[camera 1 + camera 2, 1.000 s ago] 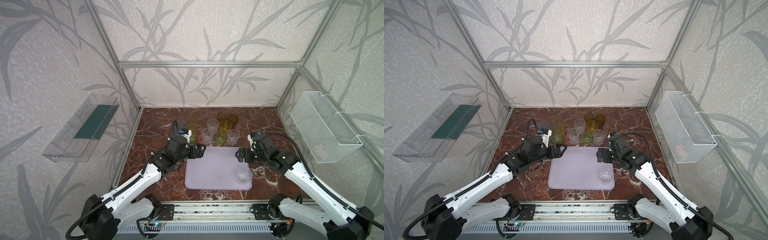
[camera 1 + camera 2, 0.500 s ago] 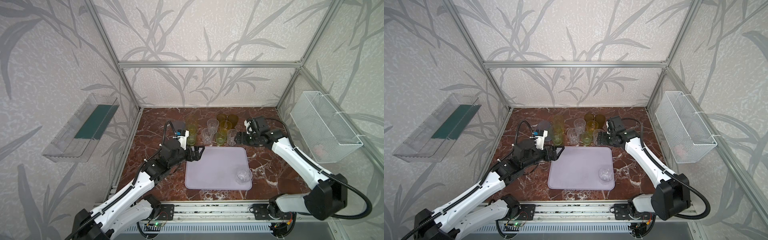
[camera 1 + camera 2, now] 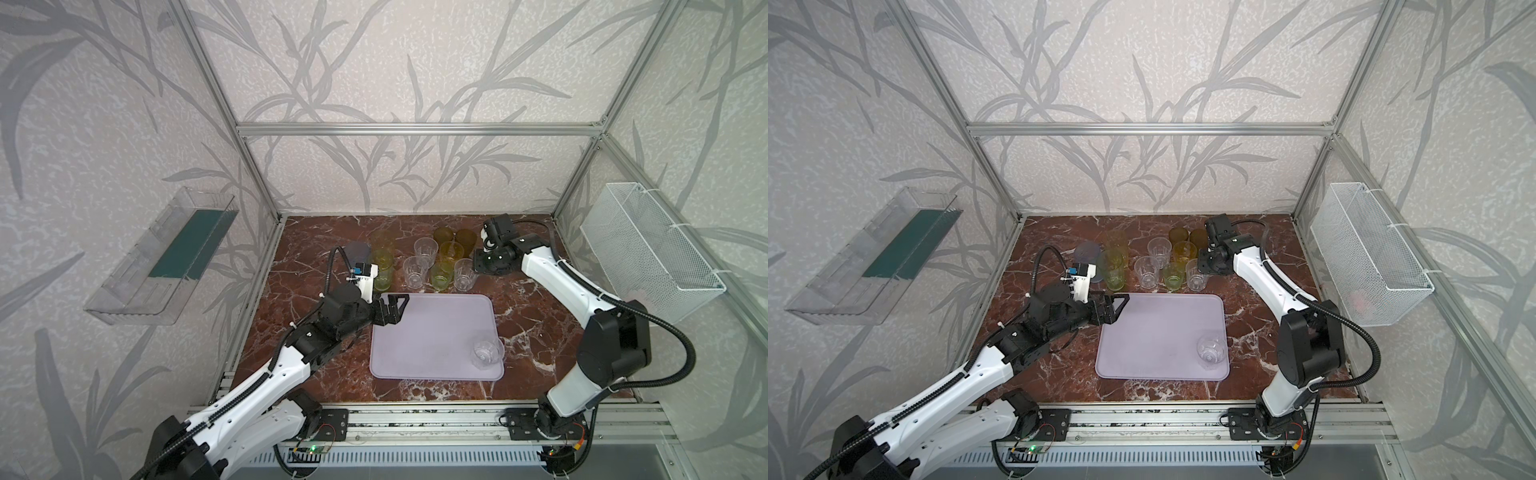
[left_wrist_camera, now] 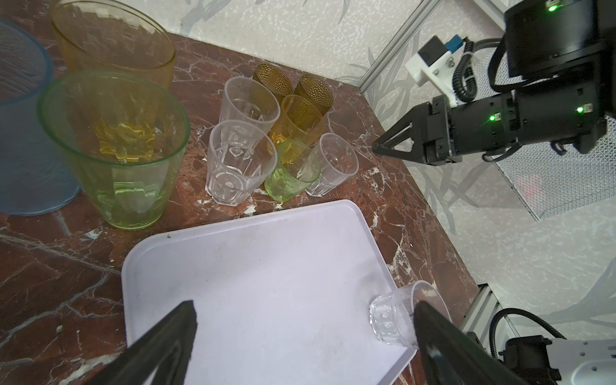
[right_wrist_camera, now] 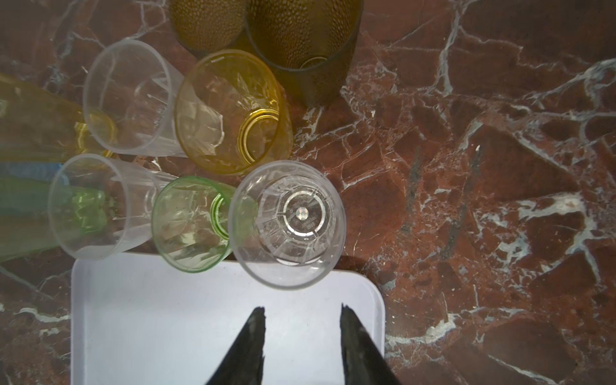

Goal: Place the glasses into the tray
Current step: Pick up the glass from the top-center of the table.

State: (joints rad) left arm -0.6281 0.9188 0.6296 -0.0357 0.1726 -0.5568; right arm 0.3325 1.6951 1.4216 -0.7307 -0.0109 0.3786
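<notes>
Clear wall bin, white mesh basket

The cell is walled in pale wallpaper printed with grey leaf sprays and framed in aluminium profile. A red-brown, white-veined marble top is spread beneath the left fingers and right fingers. A clear plastic bin is hung on the wall outward of the left fingers, a white wire mesh basket outward of the right fingers
</notes>
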